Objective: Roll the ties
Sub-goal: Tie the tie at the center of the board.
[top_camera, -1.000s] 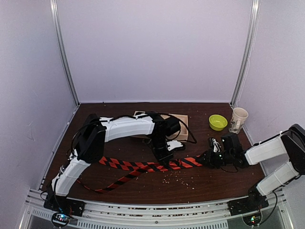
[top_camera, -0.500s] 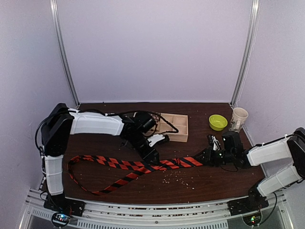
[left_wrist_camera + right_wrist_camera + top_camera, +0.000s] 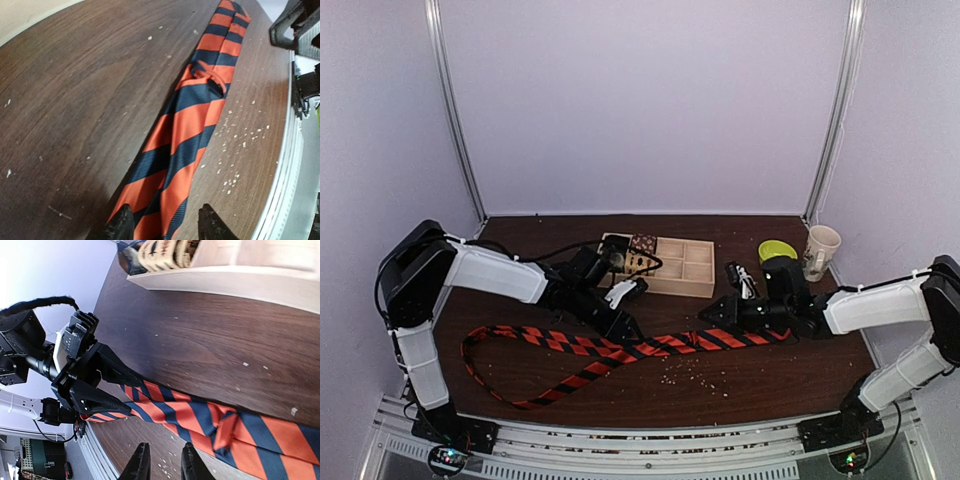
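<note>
The red-orange and black striped tie (image 3: 570,345) lies stretched across the table, looped at its left and doubling back toward the front. My left gripper (image 3: 625,328) hangs low over its middle. In the left wrist view this gripper (image 3: 165,227) is open, its tips standing either side of the tie (image 3: 190,120) without clamping it. My right gripper (image 3: 712,315) hovers over the wide part. In the right wrist view its fingers (image 3: 166,465) stand a narrow gap apart with only bare table between them, and the tie (image 3: 200,412) with a folded bump lies just beyond.
A wooden tray (image 3: 690,285) sits at the back middle with small patterned fabric rolls (image 3: 642,243) in its left compartments. A green bowl (image 3: 777,250) and a pale cup (image 3: 820,250) stand at the back right. Crumbs (image 3: 685,375) dot the table in front of the tie.
My left arm has drawn back to the left along the tie and its gripper has opened. The tie's left loop lies where it was. My right arm has reached leftward over the wide end.
</note>
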Motion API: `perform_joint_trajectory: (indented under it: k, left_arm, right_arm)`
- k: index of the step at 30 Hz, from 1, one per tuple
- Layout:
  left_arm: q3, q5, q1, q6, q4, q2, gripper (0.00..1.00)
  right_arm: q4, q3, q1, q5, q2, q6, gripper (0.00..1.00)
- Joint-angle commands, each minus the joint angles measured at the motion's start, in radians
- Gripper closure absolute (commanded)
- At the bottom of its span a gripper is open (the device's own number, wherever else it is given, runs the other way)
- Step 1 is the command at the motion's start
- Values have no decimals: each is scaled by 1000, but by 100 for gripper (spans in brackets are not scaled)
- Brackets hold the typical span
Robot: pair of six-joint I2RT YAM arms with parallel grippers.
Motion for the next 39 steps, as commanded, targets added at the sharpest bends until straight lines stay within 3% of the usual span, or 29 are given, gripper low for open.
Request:
perform_joint_trajectory:
  k: [1, 9, 21, 25, 33, 39]
  left_arm:
    - [-19, 61, -5, -34, 113, 0, 55]
    - [-40, 57, -5, -42, 117, 14, 58]
    - [-82, -3, -5, -50, 103, 10, 54]
    - [-73, 36, -13, -44, 100, 18, 63]
    - [-73, 162, -57, -50, 176, 12, 100]
    - [-63, 186, -57, -60, 173, 13, 100]
  right_arm:
    - [-30, 88, 60, 57, 69, -32, 78]
    - [-28, 190, 133, 75, 217, -31, 79]
    - [-77, 242, 155, 123, 358, -60, 81]
    - [-93, 244, 157, 126, 377, -65, 82]
    - [-54, 206, 158, 126, 344, -38, 83]
    - [-63, 180, 155, 131, 229, -40, 80]
